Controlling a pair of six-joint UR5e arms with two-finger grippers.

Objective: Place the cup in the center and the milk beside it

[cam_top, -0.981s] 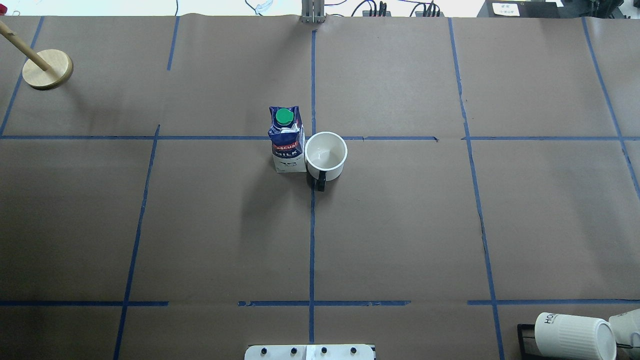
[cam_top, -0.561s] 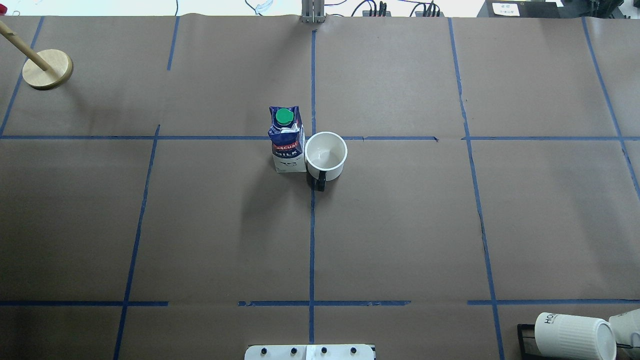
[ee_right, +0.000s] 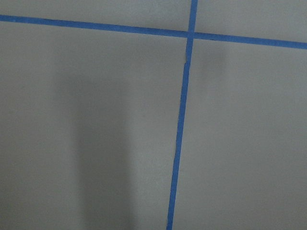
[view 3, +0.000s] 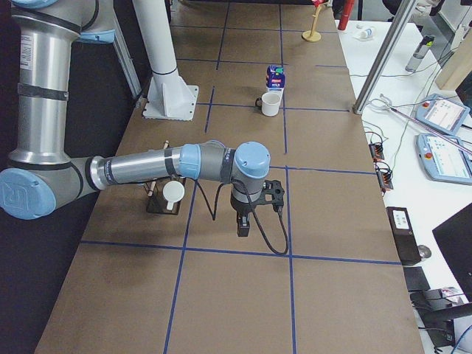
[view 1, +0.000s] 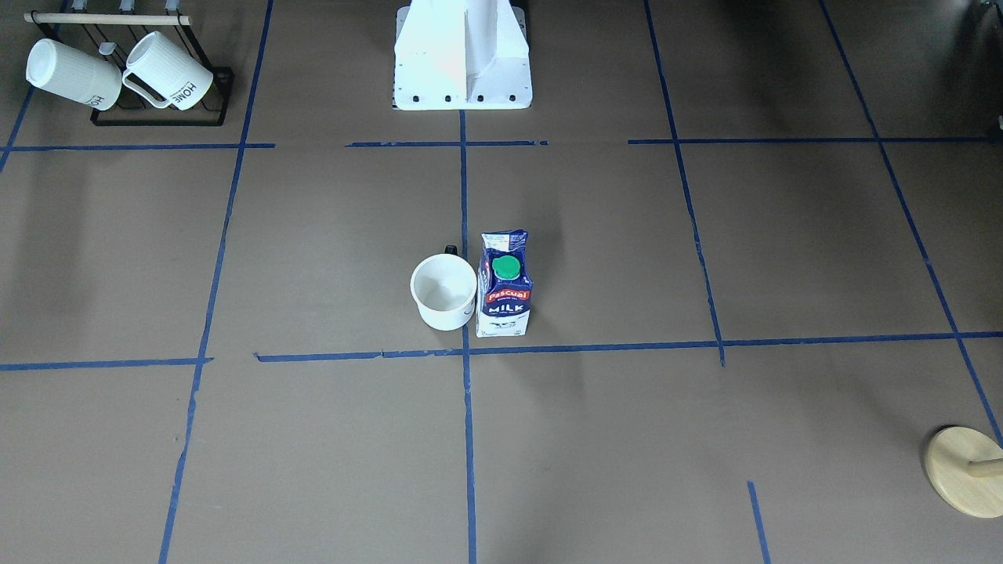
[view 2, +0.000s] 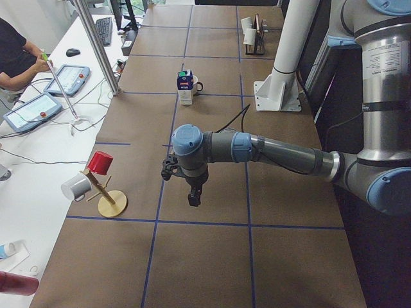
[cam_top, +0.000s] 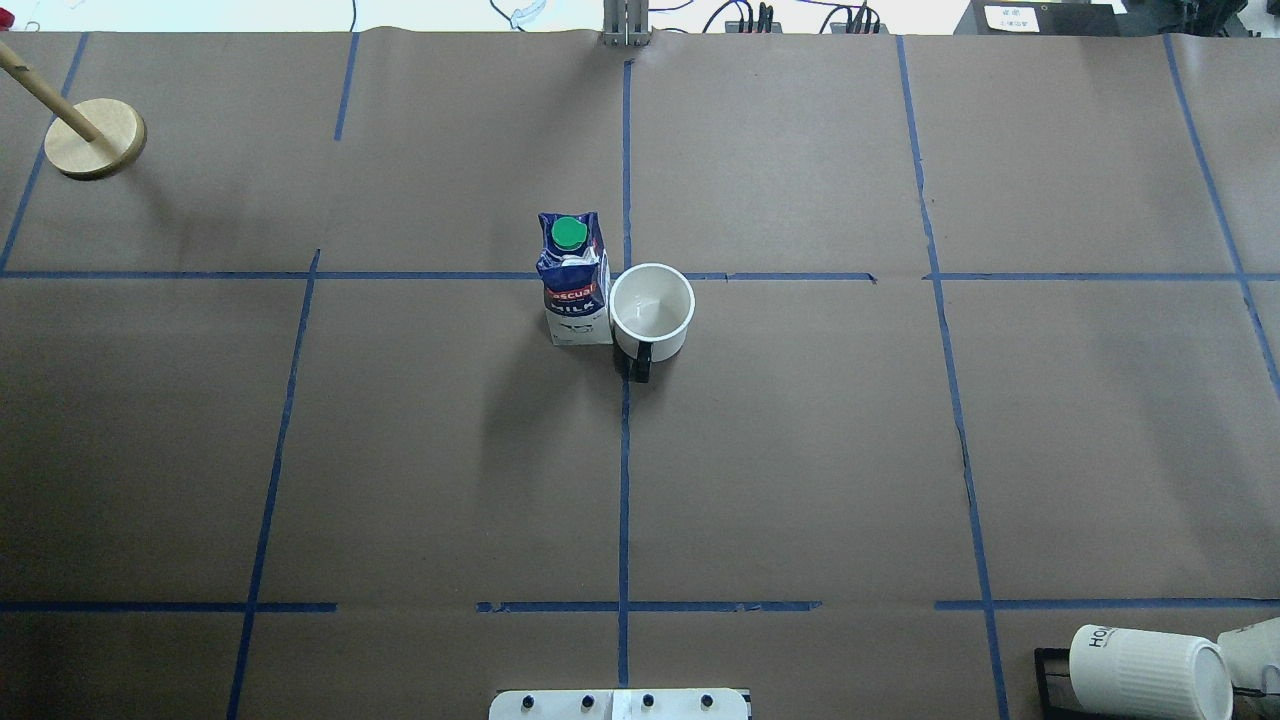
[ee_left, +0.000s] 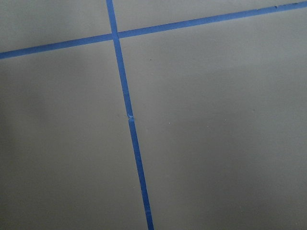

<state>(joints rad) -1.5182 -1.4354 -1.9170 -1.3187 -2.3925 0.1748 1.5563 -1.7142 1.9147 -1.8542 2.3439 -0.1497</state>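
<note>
The cup (cam_top: 652, 312) stands upright and empty at the center (cam_top: 627, 262) where the tape lines (cam_top: 624, 480) cross, its dark handle toward the robot. The milk carton (cam_top: 575, 285) is upright just left of it, green cap on. Two ribbed mugs (view 1: 70, 72) sit on a black rack (view 1: 157, 122) near right, a wooden stand (cam_top: 95, 138) far left. The left fingers (view 2: 192, 200) and right fingers (view 3: 243, 227) hang over bare counter (cam_top: 800, 450) at either end, well apart from the cup; both pairs are spread wide open
</note>
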